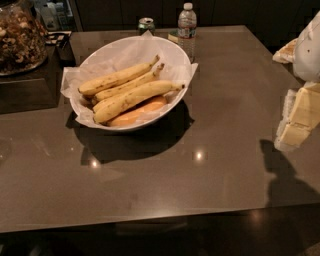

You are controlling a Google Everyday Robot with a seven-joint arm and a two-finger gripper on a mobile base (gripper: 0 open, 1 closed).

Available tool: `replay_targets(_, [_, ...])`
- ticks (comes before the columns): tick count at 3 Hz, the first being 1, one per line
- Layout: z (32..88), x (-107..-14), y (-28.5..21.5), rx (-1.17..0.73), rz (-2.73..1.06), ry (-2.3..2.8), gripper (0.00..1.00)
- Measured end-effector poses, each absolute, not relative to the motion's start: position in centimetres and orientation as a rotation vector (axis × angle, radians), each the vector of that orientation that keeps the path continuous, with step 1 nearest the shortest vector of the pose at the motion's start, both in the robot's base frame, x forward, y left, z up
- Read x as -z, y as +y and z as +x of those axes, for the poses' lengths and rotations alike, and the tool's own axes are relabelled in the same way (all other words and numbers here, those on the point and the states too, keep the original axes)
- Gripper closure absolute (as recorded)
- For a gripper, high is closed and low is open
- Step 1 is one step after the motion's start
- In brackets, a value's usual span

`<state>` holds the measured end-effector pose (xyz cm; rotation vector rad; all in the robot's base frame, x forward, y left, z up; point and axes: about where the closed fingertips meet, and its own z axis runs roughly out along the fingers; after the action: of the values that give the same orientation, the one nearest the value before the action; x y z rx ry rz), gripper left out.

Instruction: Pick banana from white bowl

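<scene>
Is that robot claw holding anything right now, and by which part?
Nothing seems held: the gripper hangs at the view's right edge, apart from the bananas lying in the white bowl.

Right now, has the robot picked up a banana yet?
Not yet. Nothing looks done: all three bananas lie in the white bowl. The tool hangs over the right edge of the table, apart from the bowl. Left: reach over, grasp one banana, lift it out.

Dark table (225, 90) is filling the view, small bright reflections (199, 155) glinting near centre. Dark cabinets (115, 12) are running along 12 o'clock; gripper (299, 117) at 3 o'clock is casting a shadow (282, 175) at 4 o'clock.
</scene>
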<state>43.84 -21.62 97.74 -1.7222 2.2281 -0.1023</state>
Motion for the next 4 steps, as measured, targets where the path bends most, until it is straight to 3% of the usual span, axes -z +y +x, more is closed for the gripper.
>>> replay_targets(1, [44.2,-98.1,-21.2,0.103,-1.720,2.210,0.00])
replay_targets(4, [50.2,-100.6,-10.3,-0.141,-1.878,1.875,0.00])
